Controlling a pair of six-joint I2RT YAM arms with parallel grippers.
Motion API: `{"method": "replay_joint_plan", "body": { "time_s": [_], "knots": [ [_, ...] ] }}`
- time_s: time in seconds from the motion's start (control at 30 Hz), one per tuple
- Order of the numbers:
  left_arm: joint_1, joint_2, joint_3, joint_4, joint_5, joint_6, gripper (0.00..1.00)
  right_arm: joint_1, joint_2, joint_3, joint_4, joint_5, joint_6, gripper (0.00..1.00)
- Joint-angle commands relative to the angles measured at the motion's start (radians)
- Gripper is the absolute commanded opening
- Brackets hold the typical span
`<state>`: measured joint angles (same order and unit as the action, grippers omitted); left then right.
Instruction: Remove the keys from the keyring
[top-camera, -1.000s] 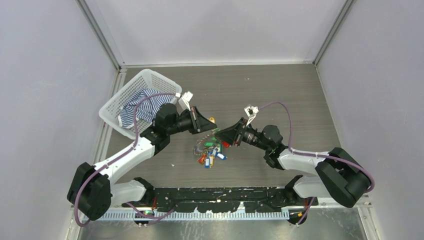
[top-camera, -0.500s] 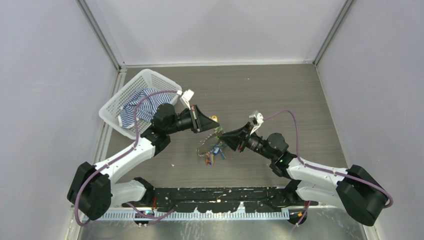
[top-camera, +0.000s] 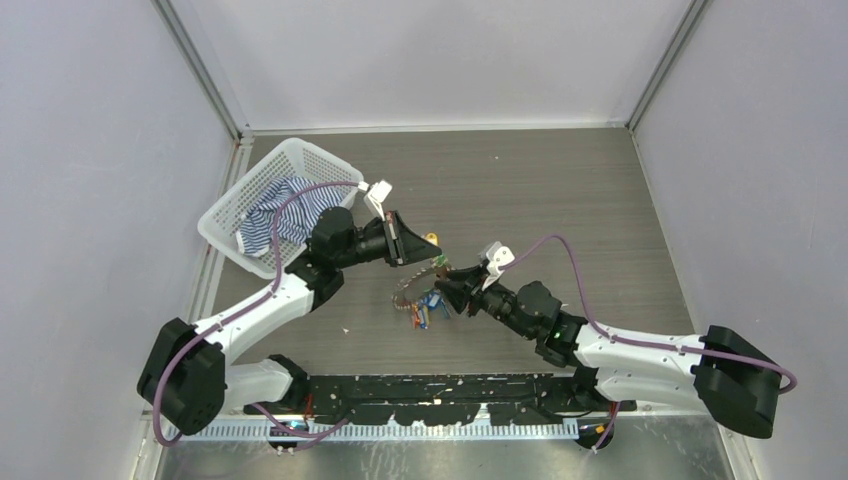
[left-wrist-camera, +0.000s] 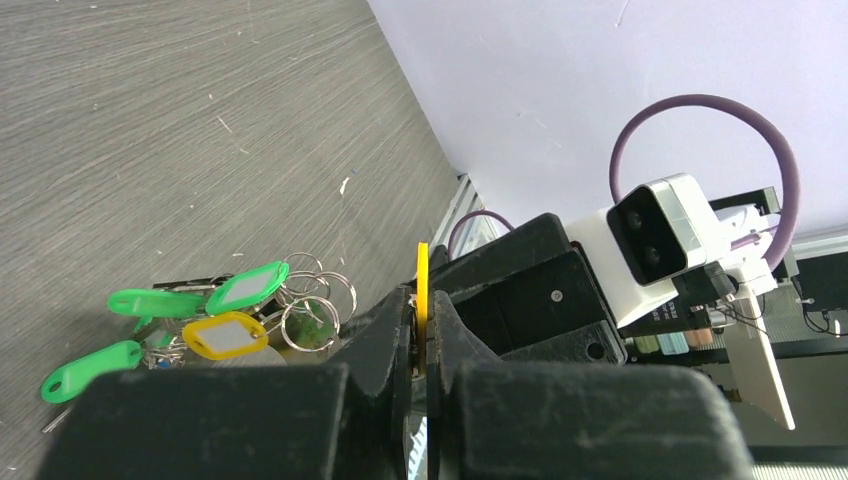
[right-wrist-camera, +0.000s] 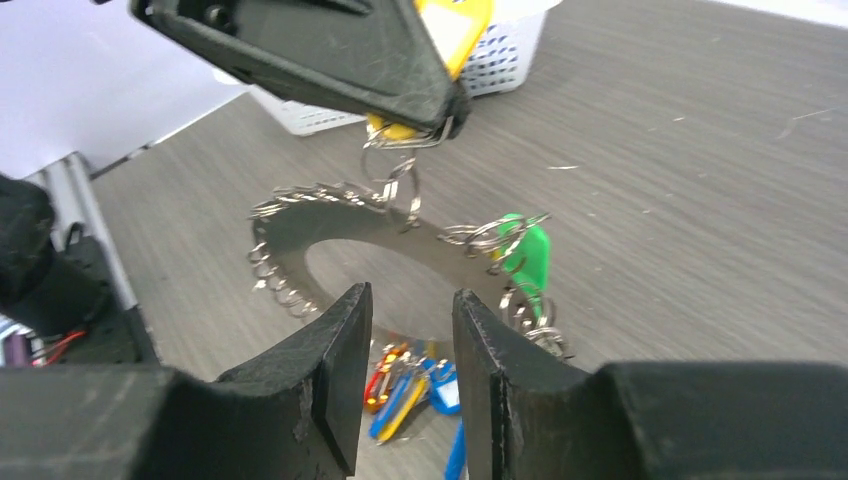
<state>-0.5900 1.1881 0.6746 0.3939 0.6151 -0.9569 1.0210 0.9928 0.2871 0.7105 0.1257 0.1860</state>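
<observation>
**Top view.** A grey-brown wood-grain table (top-camera: 560, 190) sits between pale lilac walls. At 10 o'clock on it, a white mesh basket (top-camera: 300, 160) holds a striped cloth (top-camera: 285, 212). At the centre the left gripper (top-camera: 412, 245) is pressed together on a yellow tag (top-camera: 430, 239). The keyring (top-camera: 400, 290) hangs tilted just below it, and the keys (top-camera: 425, 310) are bunched at the ring's 6 o'clock. The right gripper (top-camera: 448, 285) comes in from 4 o'clock, its tips at the ring's edge. A second ago that arm reached in from 3 o'clock. Its elbow has since swung lower and further out, and the keys, then fanned on the table, have drawn into a tighter clump. The left arm has barely shifted. The ring's own outline can be made out here.

**Left wrist.** The left gripper (left-wrist-camera: 422, 325) pinches the yellow tag (left-wrist-camera: 422, 275) edge-on. The keys (left-wrist-camera: 235, 300), some with green tags, dangle at 9 o'clock over the table (left-wrist-camera: 150, 120). The large ring is hidden behind the fingers.

**Right wrist.** The right gripper (right-wrist-camera: 410, 335) has its fingers (right-wrist-camera: 335, 370) spread, with nothing between them. The keyring (right-wrist-camera: 285, 235), fringed with small rings, arcs beyond the tips, and one green tag (right-wrist-camera: 532, 255) is at 3 o'clock. At 12 o'clock the left gripper (right-wrist-camera: 445, 108) clamps the yellow tag (right-wrist-camera: 455, 25), with the basket (right-wrist-camera: 500, 65) behind. The keys (right-wrist-camera: 405, 385) are partly cut off at 6 o'clock.
</observation>
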Motion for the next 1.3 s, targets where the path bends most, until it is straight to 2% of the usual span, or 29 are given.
{"method": "replay_joint_plan", "body": {
  "time_s": [0.0,0.47,0.63,1.0,1.17,1.27],
  "knots": [
    [-0.005,-0.008,0.034,0.11,0.027,0.004,0.01,0.019,0.008,0.033,0.101,0.155,-0.113,0.41],
    [-0.035,-0.025,0.058,0.011,-0.103,-0.005,0.0,0.109,0.118,0.053,0.235,0.311,-0.255,0.41],
    [-0.054,-0.038,0.068,-0.029,-0.154,-0.018,0.0,0.124,0.175,0.065,0.305,0.338,-0.286,0.37],
    [-0.058,-0.053,0.067,-0.032,-0.177,-0.036,0.01,0.151,0.247,0.073,0.393,0.412,-0.329,0.35],
    [-0.058,-0.056,0.065,-0.033,-0.175,-0.036,0.01,0.154,0.269,0.076,0.421,0.423,-0.342,0.24],
    [-0.059,-0.059,0.062,-0.035,-0.177,-0.033,0.0,0.158,0.274,0.081,0.421,0.43,-0.345,0.08]
  ]
}}
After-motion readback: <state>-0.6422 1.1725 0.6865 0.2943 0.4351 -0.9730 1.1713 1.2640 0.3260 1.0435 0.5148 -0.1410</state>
